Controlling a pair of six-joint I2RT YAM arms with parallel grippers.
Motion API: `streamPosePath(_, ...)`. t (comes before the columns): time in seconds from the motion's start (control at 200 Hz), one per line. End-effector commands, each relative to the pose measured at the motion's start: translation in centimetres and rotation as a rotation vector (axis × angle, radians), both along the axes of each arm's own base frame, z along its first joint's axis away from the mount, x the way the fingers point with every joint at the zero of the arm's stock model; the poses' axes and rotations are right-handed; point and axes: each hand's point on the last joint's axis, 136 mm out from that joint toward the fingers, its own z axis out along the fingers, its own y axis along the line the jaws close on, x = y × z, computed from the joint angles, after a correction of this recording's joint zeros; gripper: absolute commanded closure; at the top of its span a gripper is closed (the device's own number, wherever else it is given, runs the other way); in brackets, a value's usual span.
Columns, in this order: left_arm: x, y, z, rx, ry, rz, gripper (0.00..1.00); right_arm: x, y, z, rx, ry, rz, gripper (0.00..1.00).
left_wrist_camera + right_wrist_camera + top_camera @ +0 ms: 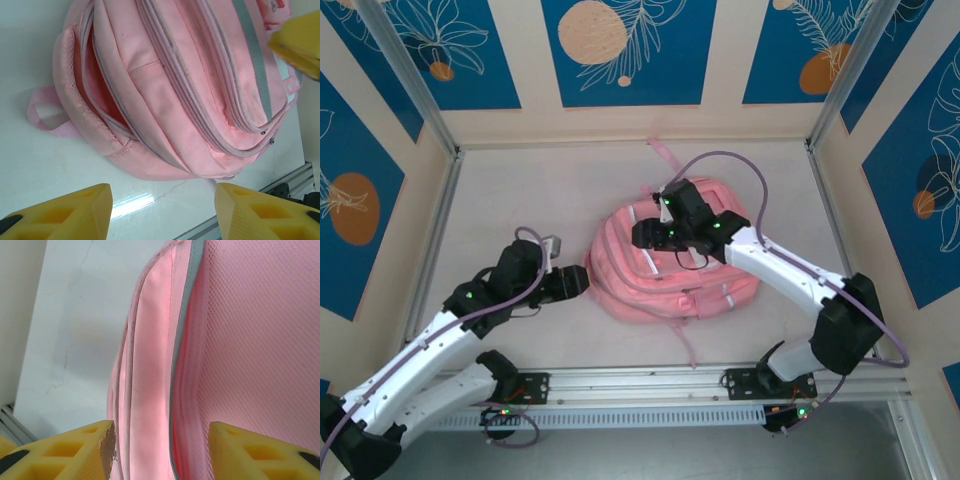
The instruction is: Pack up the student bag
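Note:
The student bag (665,285) is a pink backpack lying flat in the middle of the white table (520,200). In the left wrist view the student bag (175,85) shows grey zips, and one compartment (97,85) gapes open on its left side. My left gripper (582,281) hovers just off the bag's left edge. That left gripper (162,202) is open over bare table, with nothing between its fingers. My right gripper (645,234) is above the bag's top. This right gripper (162,442) is open, its fingers standing either side of a grey-piped seam (176,370) beside pink mesh.
An aluminium rail (640,384) runs along the near table edge. Walls with blue panels and metal posts (430,110) close in the left, back and right. Thin pink straps trail behind the bag (661,156) and in front of it (689,346). A carry loop (47,114) lies on the table.

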Motion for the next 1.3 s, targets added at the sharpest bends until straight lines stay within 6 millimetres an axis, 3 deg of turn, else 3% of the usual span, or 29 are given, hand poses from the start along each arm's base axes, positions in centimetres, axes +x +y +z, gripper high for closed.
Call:
streamPosePath(0.0,-1.0,-0.3,-1.8,0.018,0.047,-0.044,0.45,-2.6,-1.8,-0.3,-0.102,0.015,0.107,0.48)
streamPosePath(0.135,-1.6,-0.5,-3.0,0.025,0.065,-0.058,0.45,-4.5,-2.4,-1.9,-0.163,0.068,0.173,0.48)
streamPosePath(0.24,-1.8,-0.6,-3.3,0.023,0.067,-0.064,0.45,-5.2,-1.6,-2.5,-0.160,0.090,0.222,0.48)
streamPosePath(0.58,-2.5,-0.1,-3.6,0.020,0.059,-0.060,0.46,-5.0,1.4,-2.7,-0.091,0.071,0.306,0.56)
streamPosePath(0.7,-2.6,0.0,-3.8,0.022,0.060,-0.059,0.46,-5.2,2.5,-3.1,-0.057,0.104,0.337,0.70)
streamPosePath(0.83,-2.7,0.0,-3.7,0.032,0.059,-0.073,0.46,-4.9,3.0,-3.8,-0.049,0.121,0.328,0.96)
streamPosePath(0.865,-2.7,-0.2,-3.5,0.030,0.058,-0.081,0.46,-4.8,3.2,-3.7,-0.042,0.120,0.321,1.00)
streamPosePath(1.05,-3.0,-1.0,-3.4,0.040,0.050,-0.129,0.47,-2.2,3.7,-1.3,0.039,0.097,0.194,1.00)
streamPosePath(1.295,-3.4,-2.6,-4.6,0.118,0.034,-0.198,0.50,2.7,3.9,1.7,0.186,0.078,-0.136,1.00)
